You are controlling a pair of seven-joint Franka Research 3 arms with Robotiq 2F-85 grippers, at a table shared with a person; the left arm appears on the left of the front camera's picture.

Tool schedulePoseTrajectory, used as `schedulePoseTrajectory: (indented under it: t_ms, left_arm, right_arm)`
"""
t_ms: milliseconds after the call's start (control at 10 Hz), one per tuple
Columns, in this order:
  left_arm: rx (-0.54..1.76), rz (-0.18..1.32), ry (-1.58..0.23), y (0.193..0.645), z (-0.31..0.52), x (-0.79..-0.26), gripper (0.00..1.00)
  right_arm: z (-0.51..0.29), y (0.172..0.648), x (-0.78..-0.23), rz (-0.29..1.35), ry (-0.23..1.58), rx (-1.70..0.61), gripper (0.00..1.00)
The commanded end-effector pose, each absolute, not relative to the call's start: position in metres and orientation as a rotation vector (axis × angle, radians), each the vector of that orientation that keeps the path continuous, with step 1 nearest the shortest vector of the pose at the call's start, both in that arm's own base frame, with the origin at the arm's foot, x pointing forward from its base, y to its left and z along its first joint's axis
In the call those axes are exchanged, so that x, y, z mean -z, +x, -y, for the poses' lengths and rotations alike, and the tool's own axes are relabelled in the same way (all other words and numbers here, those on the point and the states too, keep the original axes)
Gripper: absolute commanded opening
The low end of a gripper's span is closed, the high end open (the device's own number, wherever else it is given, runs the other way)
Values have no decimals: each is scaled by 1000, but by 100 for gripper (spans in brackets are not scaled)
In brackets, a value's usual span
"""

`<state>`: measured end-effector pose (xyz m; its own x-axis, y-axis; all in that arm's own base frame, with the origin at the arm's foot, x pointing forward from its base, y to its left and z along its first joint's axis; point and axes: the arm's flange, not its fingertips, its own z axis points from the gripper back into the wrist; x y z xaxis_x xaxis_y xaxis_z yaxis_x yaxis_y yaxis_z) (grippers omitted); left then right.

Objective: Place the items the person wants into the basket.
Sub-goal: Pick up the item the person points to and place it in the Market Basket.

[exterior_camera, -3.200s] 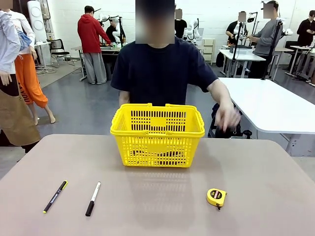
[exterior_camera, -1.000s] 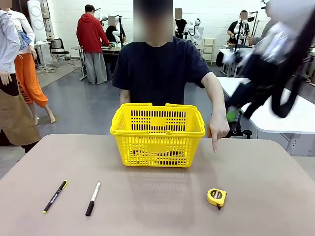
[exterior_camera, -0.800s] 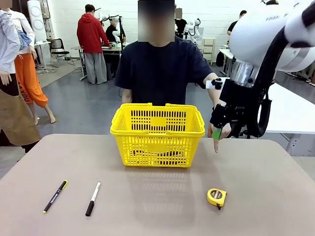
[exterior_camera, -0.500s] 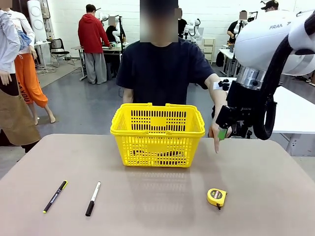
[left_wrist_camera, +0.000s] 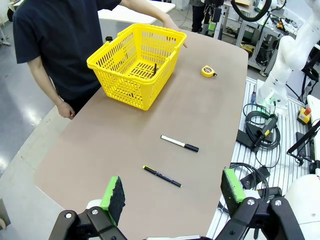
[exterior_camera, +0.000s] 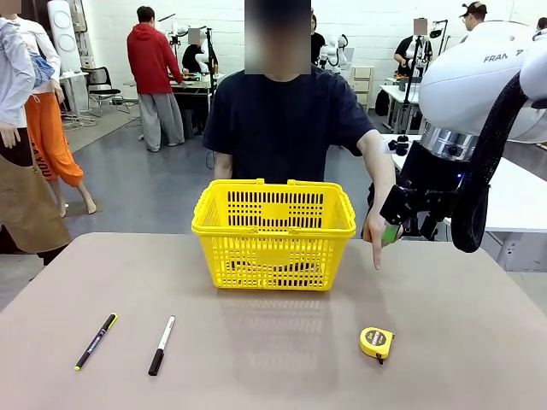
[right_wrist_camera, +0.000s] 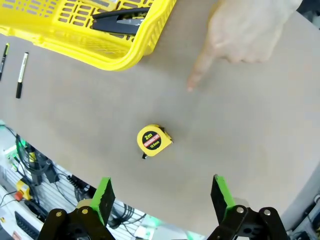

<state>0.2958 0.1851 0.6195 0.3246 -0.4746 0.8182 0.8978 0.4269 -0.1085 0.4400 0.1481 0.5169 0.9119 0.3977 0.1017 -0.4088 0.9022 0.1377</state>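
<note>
The yellow tape measure (exterior_camera: 376,342) lies on the table at the front right. In the right wrist view the tape measure (right_wrist_camera: 154,140) sits just beyond my open right gripper (right_wrist_camera: 162,194). The person's hand (exterior_camera: 376,232) points a finger down at the table, toward the tape measure. My right gripper (exterior_camera: 408,231) hovers just right of that hand, well above the table. The yellow basket (exterior_camera: 273,235) stands mid-table with a black tool (right_wrist_camera: 120,20) lying inside it. High over the near left corner, my left gripper (left_wrist_camera: 172,189) is open and holds nothing.
A black pen with a yellow end (exterior_camera: 96,341) and a black-and-white marker (exterior_camera: 161,344) lie at the front left. The person stands behind the basket at the far edge. Other people and tables are farther back.
My right arm has swung in from the upper right and settled beside the person's hand. That hand has come down to point at the table. The things on the table have not moved.
</note>
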Motion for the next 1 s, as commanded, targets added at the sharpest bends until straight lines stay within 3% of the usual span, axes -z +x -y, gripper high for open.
schedulePoseTrajectory:
  t_ms: [0,500,900]
  left_arm:
    - [998,821,-634,295,-185,-619,100]
    - [998,821,-634,295,-185,-619,100]
    - [998,821,-634,295,-185,-619,100]
  right_arm:
    - [-150,444,-519,54,162,-413,100]
    - [-148,442,-516,68,162,-418,100]
    - [-212,393,-458,65,20,-195,100]
